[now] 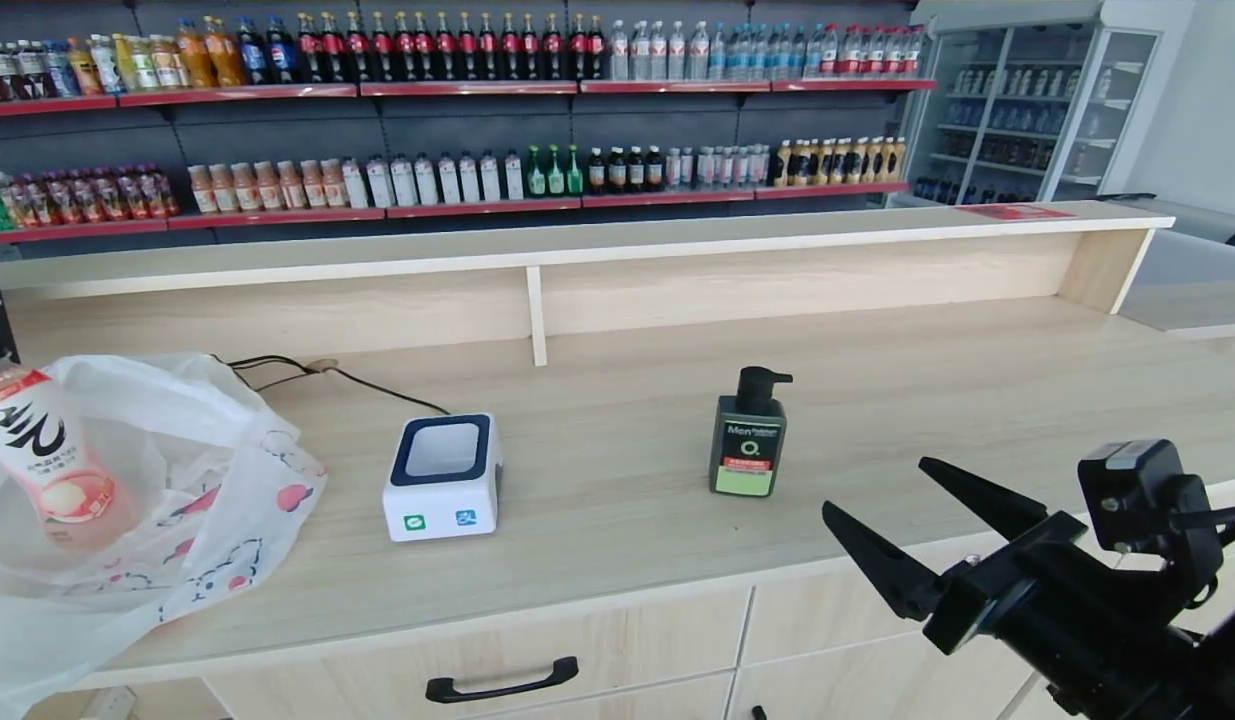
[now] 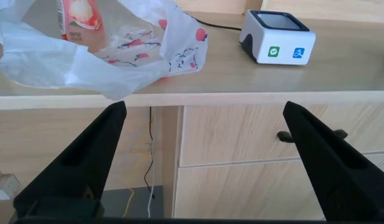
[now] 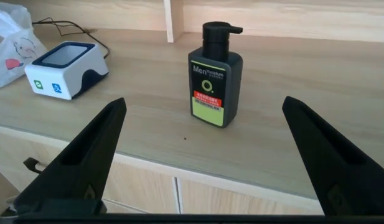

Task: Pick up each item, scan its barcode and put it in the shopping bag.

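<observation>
Pump bottle (image 1: 748, 435) (image 3: 215, 78) stands upright on the worktop (image 1: 627, 330), right of centre, alone, with its front label facing near. Its back is hidden.

Scanner (image 1: 443, 477) (image 2: 279, 37) (image 3: 66, 70), a white box with a dark-framed window on top, sits to the left of the bottle, well apart from it. Its cable (image 1: 357, 380) runs far-left and goes behind the bag, so its end is hidden.

Shopping bag (image 1: 227, 500) (image 2: 148, 56), thin white printed plastic, lies slumped at the left end of the worktop. It hangs over the near edge and is cut off by the frame at left and bottom. A drink bottle (image 1: 42, 450) (image 2: 79, 18) sits inside it, leaning. Its top is cut off and its lower part is veiled by plastic, so how it rests is hard to make out.

Right claw (image 1: 874, 485) (image 3: 203, 101) is spread wide and holds nothing. It hovers at the near right, off the worktop's near edge, pointing toward the pump bottle and apart from it.

Left claw (image 2: 204, 106) is spread wide and holds nothing. It hovers above worktop height, just off the worktop's near edge, between the bag and the scanner. Both fingers show.

A drawer handle (image 1: 502, 685) shows below the edge. Shelves (image 1: 477, 90) of bottled drinks line the far wall, with a glass-door fridge (image 1: 1027, 110) at far right. Its contents are too small to tell.
</observation>
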Tool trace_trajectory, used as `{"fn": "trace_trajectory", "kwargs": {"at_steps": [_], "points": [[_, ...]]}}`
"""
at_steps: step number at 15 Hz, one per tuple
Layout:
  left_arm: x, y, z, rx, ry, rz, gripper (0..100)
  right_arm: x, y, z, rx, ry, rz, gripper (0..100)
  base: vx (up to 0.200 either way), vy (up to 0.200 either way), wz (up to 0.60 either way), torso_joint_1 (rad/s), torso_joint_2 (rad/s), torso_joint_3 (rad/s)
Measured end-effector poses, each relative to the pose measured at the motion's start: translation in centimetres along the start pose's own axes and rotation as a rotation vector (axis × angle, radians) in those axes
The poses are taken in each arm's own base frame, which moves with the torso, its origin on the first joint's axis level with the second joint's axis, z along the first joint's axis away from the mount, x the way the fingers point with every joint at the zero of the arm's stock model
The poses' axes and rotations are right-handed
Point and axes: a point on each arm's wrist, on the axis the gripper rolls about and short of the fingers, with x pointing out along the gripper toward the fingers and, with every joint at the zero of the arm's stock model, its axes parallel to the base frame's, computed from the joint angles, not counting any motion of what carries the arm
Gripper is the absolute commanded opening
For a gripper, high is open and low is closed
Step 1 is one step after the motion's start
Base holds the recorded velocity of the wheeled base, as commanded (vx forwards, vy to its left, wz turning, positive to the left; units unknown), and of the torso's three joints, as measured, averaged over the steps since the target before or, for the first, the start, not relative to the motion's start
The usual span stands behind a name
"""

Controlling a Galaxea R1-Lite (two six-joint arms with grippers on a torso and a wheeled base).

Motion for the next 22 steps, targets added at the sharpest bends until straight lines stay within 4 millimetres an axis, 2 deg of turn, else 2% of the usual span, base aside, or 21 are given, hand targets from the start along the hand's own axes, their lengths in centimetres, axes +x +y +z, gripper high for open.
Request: {"fn": "trace_trajectory", "kwargs": {"at_steps": [5,12,15,22], "points": [[0.0,0.0,0.0,0.0,0.0,0.001,100,0.6,-0.3,-0.2,0.006,0.009,-0.022,100,0.0,0.0,0.0,0.0,0.0,0.0],[0.0,0.0,0.0,0.006,0.0,0.001,100,4.8,-2.9,-1.2,-0.008,0.023,-0.128,100,0.0,0.0,0.0,0.0,0.0,0.0],[0.0,0.0,0.0,0.006,0.0,0.001,100,6.4,-3.3,-1.6,-0.04,0.026,-0.142,100,0.0,0.0,0.0,0.0,0.0,0.0],[0.0,0.0,0.0,0.007,0.0,0.001,100,7.9,-4.2,-2.6,-0.071,0.048,-0.178,100,0.0,0.0,0.0,0.0,0.0,0.0]]}}
